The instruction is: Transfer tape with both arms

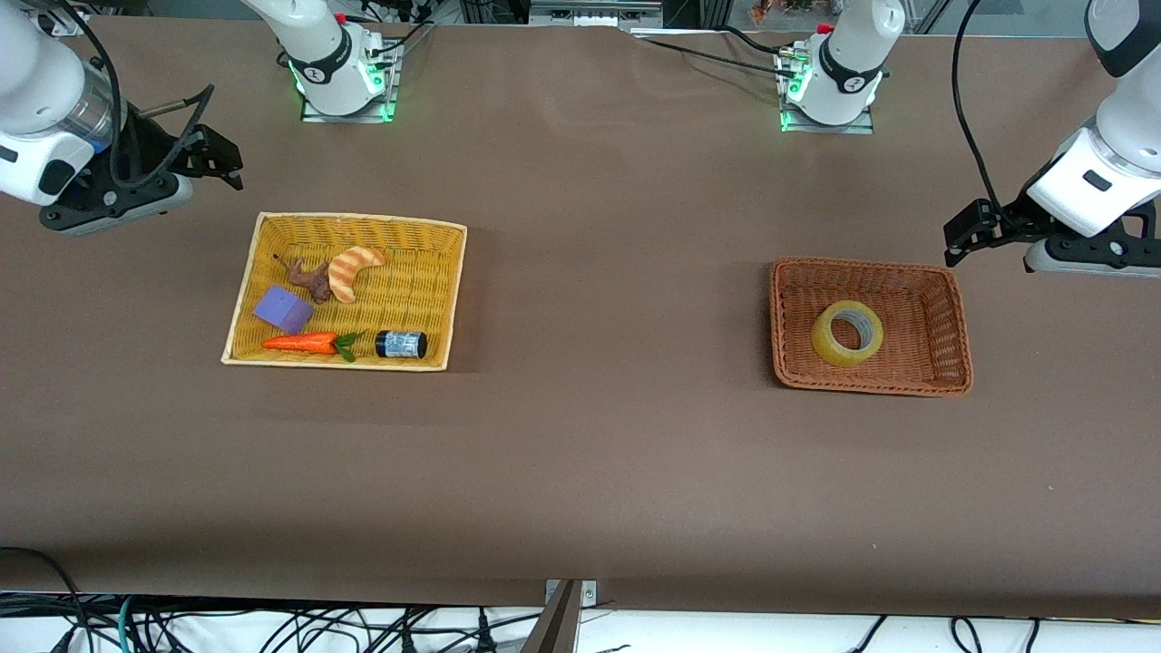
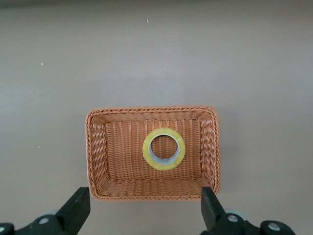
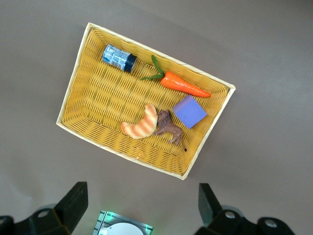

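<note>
The tape (image 1: 847, 333), a yellowish translucent ring with a grey core, lies flat in the brown wicker basket (image 1: 963, 337) toward the left arm's end of the table. It also shows in the left wrist view (image 2: 164, 149), in the middle of the basket (image 2: 91, 152). My left gripper (image 1: 964, 234) is open and empty, up in the air over the table beside that basket; the left wrist view (image 2: 145, 208) shows its fingers wide apart. My right gripper (image 1: 216, 156) is open and empty, over the table at the right arm's end, above bare table near the yellow basket (image 3: 142, 200).
A yellow wicker basket (image 1: 238, 299) toward the right arm's end holds a croissant (image 1: 352, 270), a brown toy animal (image 1: 313, 279), a purple block (image 1: 283, 309), a carrot (image 1: 302, 343) and a small black jar (image 1: 401, 345). The basket shows in the right wrist view (image 3: 73, 93).
</note>
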Motion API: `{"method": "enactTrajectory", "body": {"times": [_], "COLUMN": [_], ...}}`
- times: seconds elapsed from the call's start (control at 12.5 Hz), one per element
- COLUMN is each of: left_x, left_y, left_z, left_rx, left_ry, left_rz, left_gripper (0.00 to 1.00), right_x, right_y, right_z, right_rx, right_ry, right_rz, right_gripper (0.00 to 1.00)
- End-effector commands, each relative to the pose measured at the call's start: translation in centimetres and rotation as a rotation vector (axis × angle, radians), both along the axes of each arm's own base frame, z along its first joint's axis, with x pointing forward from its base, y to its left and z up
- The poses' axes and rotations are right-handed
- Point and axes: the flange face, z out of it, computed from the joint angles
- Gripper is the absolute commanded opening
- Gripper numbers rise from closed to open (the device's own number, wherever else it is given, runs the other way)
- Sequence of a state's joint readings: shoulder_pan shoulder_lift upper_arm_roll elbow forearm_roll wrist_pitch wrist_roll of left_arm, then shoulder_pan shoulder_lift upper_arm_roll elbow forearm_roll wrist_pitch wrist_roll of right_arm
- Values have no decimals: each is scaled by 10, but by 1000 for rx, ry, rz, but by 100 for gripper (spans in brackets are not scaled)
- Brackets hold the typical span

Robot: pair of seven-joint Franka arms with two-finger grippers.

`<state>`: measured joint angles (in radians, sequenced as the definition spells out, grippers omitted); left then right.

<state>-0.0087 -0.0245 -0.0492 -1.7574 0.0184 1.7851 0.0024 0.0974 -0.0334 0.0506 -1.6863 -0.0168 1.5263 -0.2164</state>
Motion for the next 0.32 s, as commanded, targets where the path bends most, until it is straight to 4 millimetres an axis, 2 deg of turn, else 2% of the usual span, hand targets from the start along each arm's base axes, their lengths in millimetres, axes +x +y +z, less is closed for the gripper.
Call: {"method": "enactTrajectory", "body": {"times": [0.0,0.24], "left_x": [-7,-8], "left_y": [2,3], "left_z": [9,10], "left_rx": [-17,-15], "left_ry": [32,43], "left_rz": [-8,-11], "left_gripper": [100,100], "right_x": [1,3], "right_y": [0,-1], "right_z": [8,8], "right_rx": [1,-5], "right_ry": [4,-5], "right_rz": [-6,-4], "right_gripper": [100,100]}}
